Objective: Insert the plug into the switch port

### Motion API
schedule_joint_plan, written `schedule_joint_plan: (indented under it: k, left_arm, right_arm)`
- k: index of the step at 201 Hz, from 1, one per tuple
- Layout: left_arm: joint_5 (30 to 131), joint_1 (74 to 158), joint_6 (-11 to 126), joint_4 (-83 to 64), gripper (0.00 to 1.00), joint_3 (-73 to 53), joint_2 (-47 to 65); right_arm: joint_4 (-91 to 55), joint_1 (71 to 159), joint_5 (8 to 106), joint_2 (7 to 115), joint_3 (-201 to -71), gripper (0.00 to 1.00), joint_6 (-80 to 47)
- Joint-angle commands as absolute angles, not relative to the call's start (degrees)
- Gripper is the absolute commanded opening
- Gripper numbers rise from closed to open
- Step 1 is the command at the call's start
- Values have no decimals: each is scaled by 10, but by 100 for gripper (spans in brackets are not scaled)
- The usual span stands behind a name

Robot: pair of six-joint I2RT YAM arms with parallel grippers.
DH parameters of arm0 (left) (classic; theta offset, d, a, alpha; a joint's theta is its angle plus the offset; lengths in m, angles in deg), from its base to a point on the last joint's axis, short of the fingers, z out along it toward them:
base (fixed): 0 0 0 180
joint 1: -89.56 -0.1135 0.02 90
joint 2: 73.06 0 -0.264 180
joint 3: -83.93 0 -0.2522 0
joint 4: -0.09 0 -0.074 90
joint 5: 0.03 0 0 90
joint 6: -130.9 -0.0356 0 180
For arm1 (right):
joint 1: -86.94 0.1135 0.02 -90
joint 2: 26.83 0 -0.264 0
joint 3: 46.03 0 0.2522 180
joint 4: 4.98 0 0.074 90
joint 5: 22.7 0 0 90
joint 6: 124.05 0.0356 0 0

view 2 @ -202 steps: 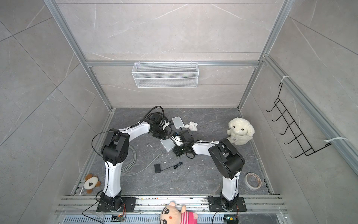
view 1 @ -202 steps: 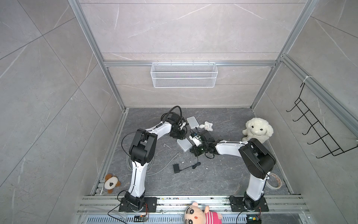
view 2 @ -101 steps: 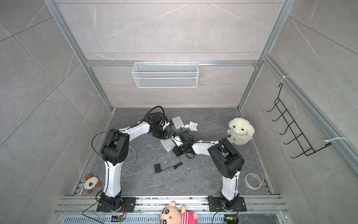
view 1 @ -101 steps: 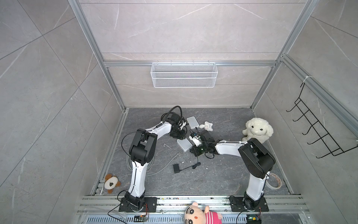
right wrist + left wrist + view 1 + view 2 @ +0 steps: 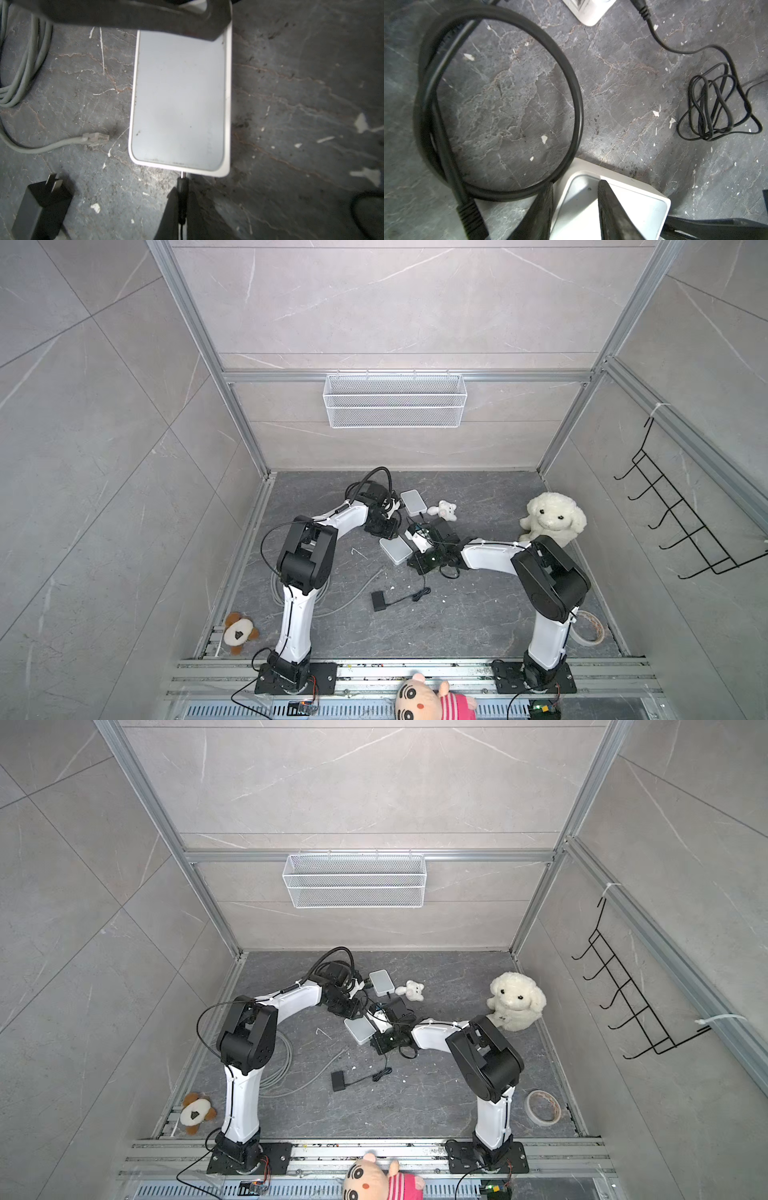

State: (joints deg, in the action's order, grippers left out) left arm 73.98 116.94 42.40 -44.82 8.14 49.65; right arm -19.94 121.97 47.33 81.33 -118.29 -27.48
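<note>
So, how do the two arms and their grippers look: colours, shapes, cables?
Both arms, the left arm and the right arm, have white link shells, bulky black joint housings and black base plates. A thick black cable loops out by the left wrist. The fingers of the left gripper and of the right gripper are black, flat and tapering.

Dark veined desk (image 5: 291, 104): white switch (image 5: 180, 99) just ahead of right pincer (image 5: 181, 194); black adapter (image 5: 41, 207), grey cable (image 5: 41, 146) near pincer; white flecks (image 5: 361, 122) scattered.

Pale grey marble-veined wall panels (image 5: 395, 302); dark veined stone floor (image 5: 478, 622); white wire-mesh basket (image 5: 395, 400) on back wall; black hook rack (image 5: 685, 514) on side wall
</note>
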Motion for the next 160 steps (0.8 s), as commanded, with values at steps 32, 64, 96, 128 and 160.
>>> schedule_joint_plan:
  k: [32,64,96,128,160]
  left_arm:
    - [767,1190,409,-537,38,60,551]
    - [766,1190,414,-537,38,61,552]
    - [773,1189,420,-541,38,63,556]
    - [782,1187,428,-543,38,65,557]
    - [784,1187,432,-542,38,65,557]
  right_arm:
    - [-135,1215,477,797,-1191,4,-274]
    - [-120,1214,479,789,-1176,4,-267]
    - [-111,1215,490,779,-1162,3,-263]
    - [-108,1214,494,771,-1149,3,-262]
    - [-104,1214,487,781,-1149,3,-262]
